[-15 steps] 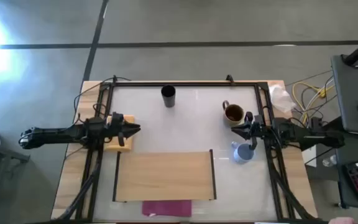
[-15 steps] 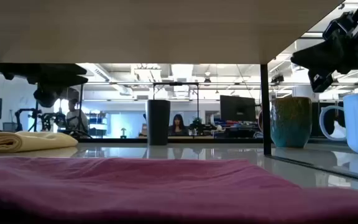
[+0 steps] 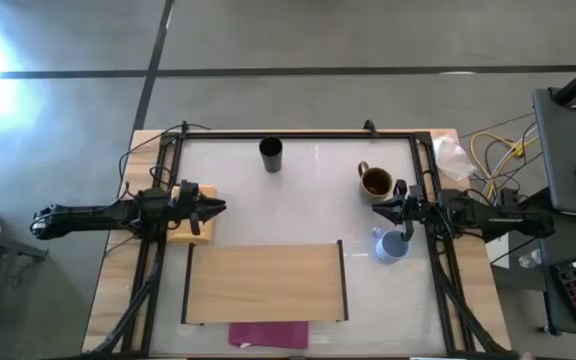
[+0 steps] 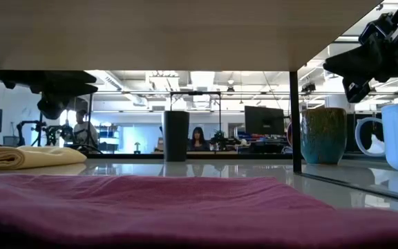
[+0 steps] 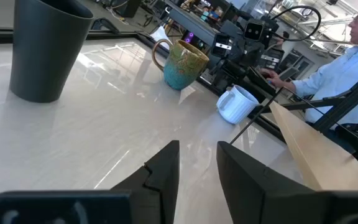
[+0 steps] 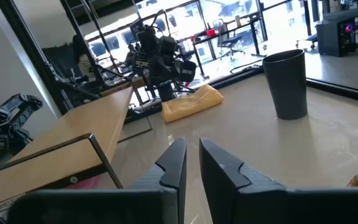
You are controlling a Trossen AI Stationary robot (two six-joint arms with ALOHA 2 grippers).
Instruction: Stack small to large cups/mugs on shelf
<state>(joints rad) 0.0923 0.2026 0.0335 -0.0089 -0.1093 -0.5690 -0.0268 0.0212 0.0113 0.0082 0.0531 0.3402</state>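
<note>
Overhead plan of the table, read left to right. The left gripper [image 3: 218, 208] hangs at nine o'clock over the folded yellow cloth [image 3: 196, 228], its fingers [image 5: 166, 171] set a little apart with nothing between them. The black cup [image 3: 270, 153] stands alone at twelve o'clock near the far rail, well apart from both arms. The shelf [image 3: 265, 283], a light-wood board with dark side edges, lies at six o'clock and carries no vessel; a magenta strip [image 3: 268, 333] lies just beyond its near edge.

At two o'clock stands the brown mug [image 3: 375, 181], its handle turned toward the far left corner. The pale blue mug [image 3: 392, 245] sits at four o'clock, just beside the shelf's right edge. The right gripper [image 3: 380, 212] hovers between these two mugs, above the tabletop; its fingers [image 6: 174, 165] stand nearly together with a thin slit between them, and they hold nothing.

In the low view the shelf's underside spans the top of the frame and the magenta strip fills the foreground, hiding the near tabletop. A white bag [image 3: 451, 155] lies on the table's far right margin, and yellow cables [image 3: 495, 150] lie off the table's right side. A person's sleeve [image 5: 347, 68] shows in the left wrist view.
</note>
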